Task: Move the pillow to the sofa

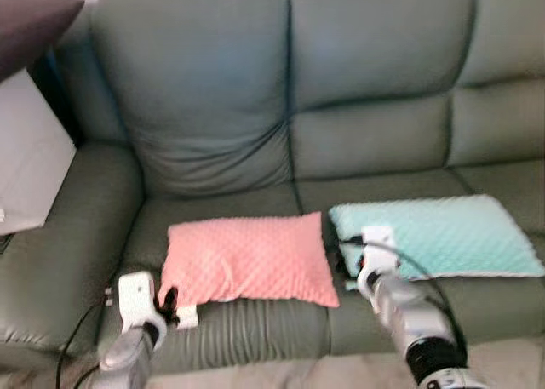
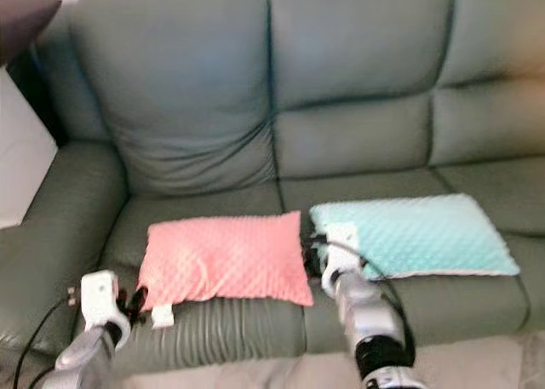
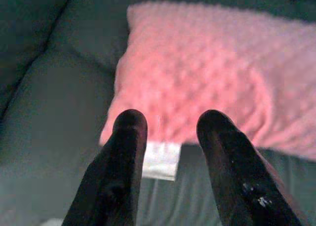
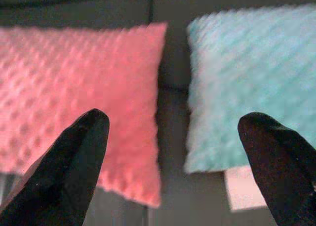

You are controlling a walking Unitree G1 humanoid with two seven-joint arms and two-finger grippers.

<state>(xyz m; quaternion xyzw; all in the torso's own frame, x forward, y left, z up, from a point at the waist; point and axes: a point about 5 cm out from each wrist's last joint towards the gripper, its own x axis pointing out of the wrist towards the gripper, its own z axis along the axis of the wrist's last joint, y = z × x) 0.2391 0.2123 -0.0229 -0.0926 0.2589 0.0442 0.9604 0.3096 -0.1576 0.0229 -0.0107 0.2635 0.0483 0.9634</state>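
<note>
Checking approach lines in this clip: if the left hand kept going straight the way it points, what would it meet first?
Most likely the pink pillow, at its near corner by the white tag. The left hand is open and aimed there; depth is hard to judge, so it may brush the sofa seat first.

A grey-green leather sofa (image 1: 213, 125) is seen, with puffy back cushions and a padded armrest (image 1: 60, 244) at the robot's left. Two dimpled pillows are laid flat on its seat, side by side and close together, with a narrow strip of seat between them. The pink pillow (image 1: 249, 259) is placed on the left seat cushion, with a small white tag (image 3: 160, 160) at its front left corner. The mint pillow (image 1: 434, 235) is laid to its right, on the next seat cushion.
</note>
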